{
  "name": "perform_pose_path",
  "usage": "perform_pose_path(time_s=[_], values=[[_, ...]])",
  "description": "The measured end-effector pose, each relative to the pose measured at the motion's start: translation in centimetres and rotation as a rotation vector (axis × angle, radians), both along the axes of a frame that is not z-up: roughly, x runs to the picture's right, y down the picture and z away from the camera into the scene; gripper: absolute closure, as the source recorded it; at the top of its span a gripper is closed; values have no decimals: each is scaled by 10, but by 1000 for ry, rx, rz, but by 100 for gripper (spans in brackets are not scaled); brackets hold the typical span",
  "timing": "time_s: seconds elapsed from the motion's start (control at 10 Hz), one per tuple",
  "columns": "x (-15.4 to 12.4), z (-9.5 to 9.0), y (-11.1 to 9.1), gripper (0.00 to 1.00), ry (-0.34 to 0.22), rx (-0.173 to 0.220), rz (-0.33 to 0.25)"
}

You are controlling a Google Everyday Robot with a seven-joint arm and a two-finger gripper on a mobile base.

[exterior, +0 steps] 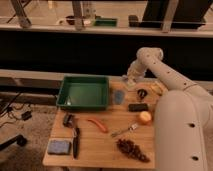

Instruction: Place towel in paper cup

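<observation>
My gripper (pixel 129 83) is at the end of the white arm (pixel 150 57), low over the back of the wooden table (pixel 107 142), just right of the green tray (pixel 83 93). A small grey-blue folded thing (pixel 118 96), which may be the towel, lies right below and left of the gripper, beside the tray's right wall. I cannot make out a paper cup anywhere in this view; the gripper and arm may hide it.
On the table lie a banana (pixel 159 88), a black ring-shaped item (pixel 142 93), a black block (pixel 138 107), an orange fruit (pixel 145 117), a fork (pixel 125 131), a carrot (pixel 98 125), grapes (pixel 132 149), a blue sponge (pixel 59 146) and a black-handled tool (pixel 75 140).
</observation>
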State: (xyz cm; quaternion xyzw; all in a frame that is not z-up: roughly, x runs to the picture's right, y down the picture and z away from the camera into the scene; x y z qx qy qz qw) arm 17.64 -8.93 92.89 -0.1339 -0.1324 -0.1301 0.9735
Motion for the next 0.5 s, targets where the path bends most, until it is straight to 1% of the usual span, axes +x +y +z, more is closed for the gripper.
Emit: perform_pose_path(time_s=[0.2, 0.5], values=[[-1, 1, -4, 100, 4, 11, 0], [-3, 8, -3, 100, 2, 16, 7]])
